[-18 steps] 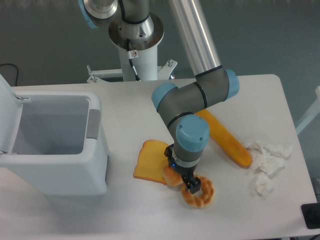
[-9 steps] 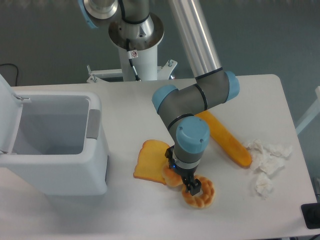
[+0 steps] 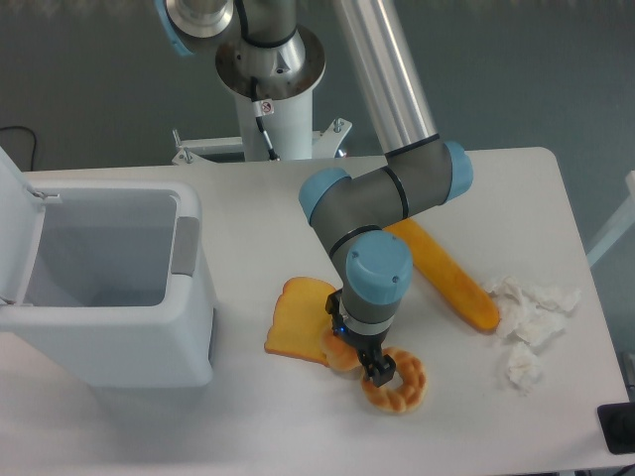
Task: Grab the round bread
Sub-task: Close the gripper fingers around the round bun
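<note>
Golden round bread (image 3: 340, 354) sits under the fingers (image 3: 378, 375); their grip cannot be told.

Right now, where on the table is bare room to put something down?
Free: the far strip between the bin and the table's right edge, and the front left corner below the bin. Crowded: the front middle, where toast, round bread, ring bread and gripper cluster, with baguette and crumpled tissue rightward.

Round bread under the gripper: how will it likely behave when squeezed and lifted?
The round bread looks small and glossy, so probably light and possibly slippery. It touches the toast slice and lies beside the ring-shaped bread; lifting may nudge either. The gripper hides most of it.
</note>
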